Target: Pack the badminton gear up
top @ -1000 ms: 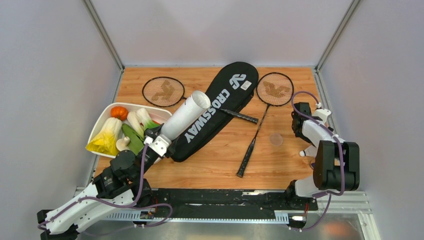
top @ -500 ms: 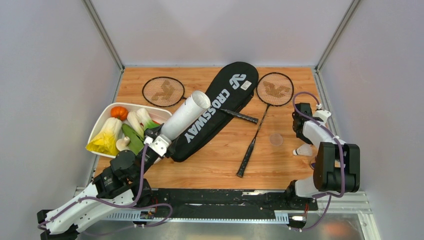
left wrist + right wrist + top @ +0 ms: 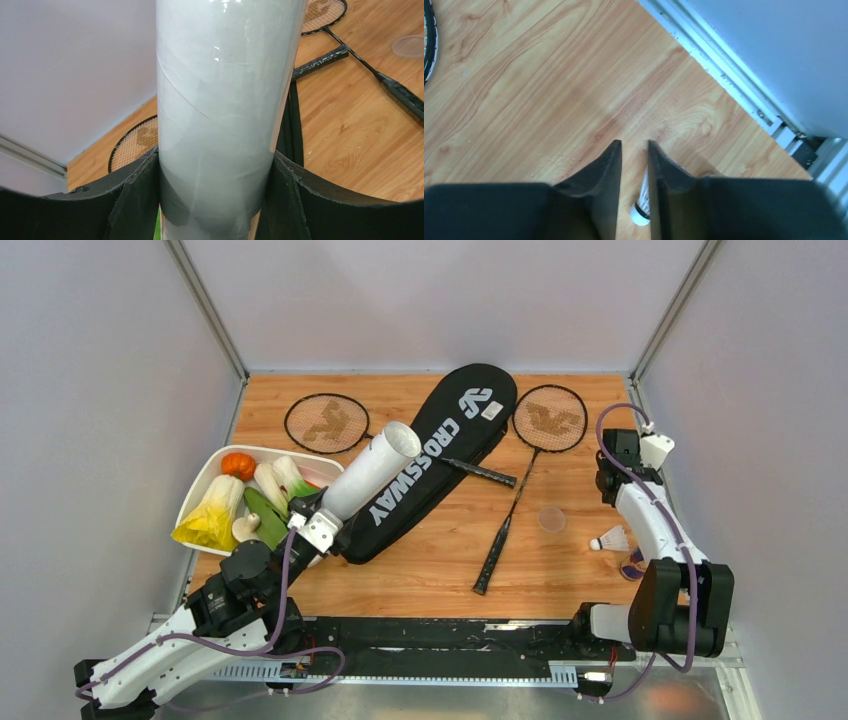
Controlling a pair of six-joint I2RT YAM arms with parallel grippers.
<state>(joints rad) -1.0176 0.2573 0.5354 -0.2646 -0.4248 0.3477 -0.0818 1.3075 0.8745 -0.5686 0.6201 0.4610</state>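
Nearest the arm bases, the left gripper (image 3: 215, 156) clamps the foot of the white tube (image 3: 378, 468). The tube looks light, stiff and slick, and its long axis rises toward the far right, open mouth uppermost. To the right a shuttlecock (image 3: 610, 539) lies on the table (image 3: 560, 580), cork pointing left. It is featherweight and easily crushed, so the cork is the safest hold. Beyond it the right gripper (image 3: 634, 145) has its jaws almost together, seemingly empty, with the shuttlecock visible through the slit. Farthest back lies the CROSSWAY bag (image 3: 440, 455).

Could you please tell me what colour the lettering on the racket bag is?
White, on the black racket bag; clearest in the top external view.
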